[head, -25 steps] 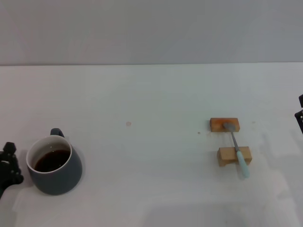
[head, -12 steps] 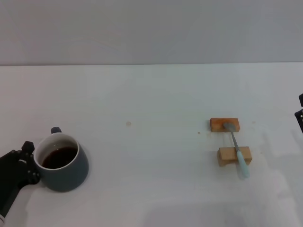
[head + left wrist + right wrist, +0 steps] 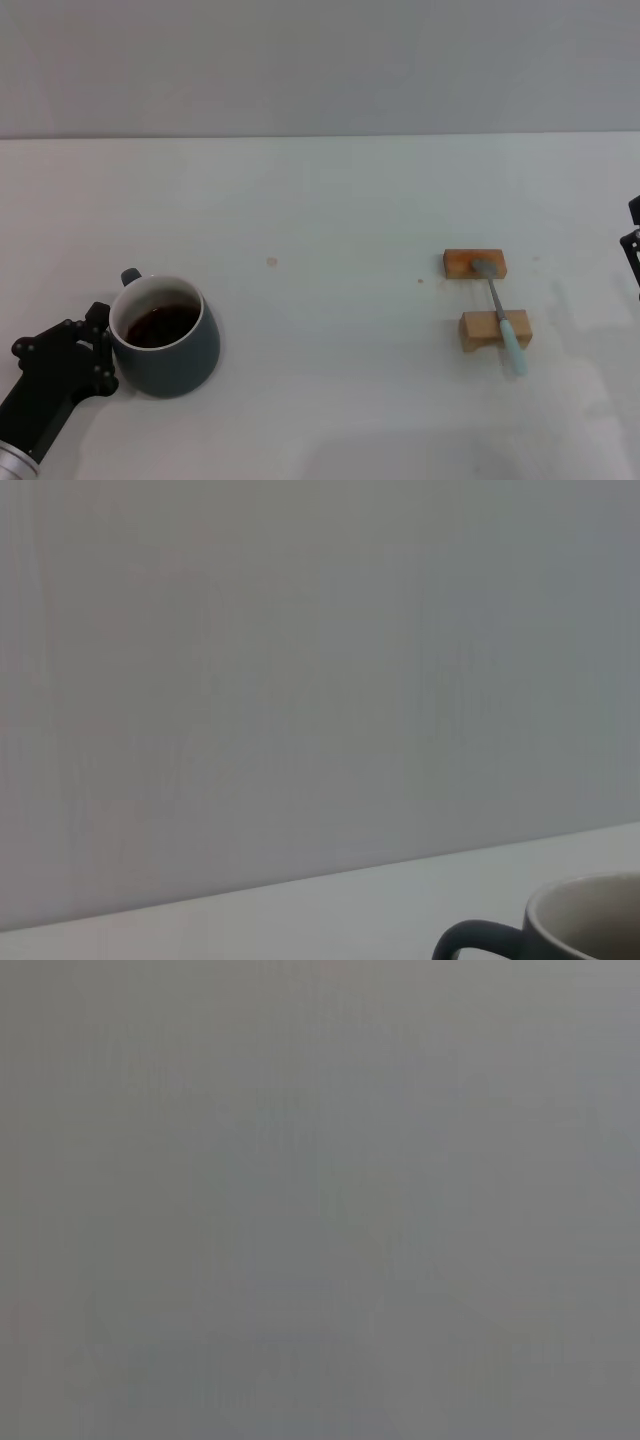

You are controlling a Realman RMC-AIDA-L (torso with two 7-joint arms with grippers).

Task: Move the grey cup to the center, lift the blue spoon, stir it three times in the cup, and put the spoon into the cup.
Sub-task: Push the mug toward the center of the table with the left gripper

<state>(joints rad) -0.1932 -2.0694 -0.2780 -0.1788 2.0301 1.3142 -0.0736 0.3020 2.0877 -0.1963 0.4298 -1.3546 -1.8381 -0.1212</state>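
Note:
The grey cup, holding dark brown liquid, stands at the front left of the white table, its handle pointing away from me. My left gripper is pressed against the cup's left side. The cup's rim and handle also show in the left wrist view. The blue spoon lies at the right across two small wooden blocks, its silver bowl on the far block and its pale blue handle over the near block. My right gripper shows only as a sliver at the right edge.
A small speck marks the table near the middle. A grey wall rises behind the table's far edge. The right wrist view shows only plain grey.
My left gripper has moved right along the table, and the grey cup has slid right with it, staying upright. The spoon, blocks and right arm have not moved.

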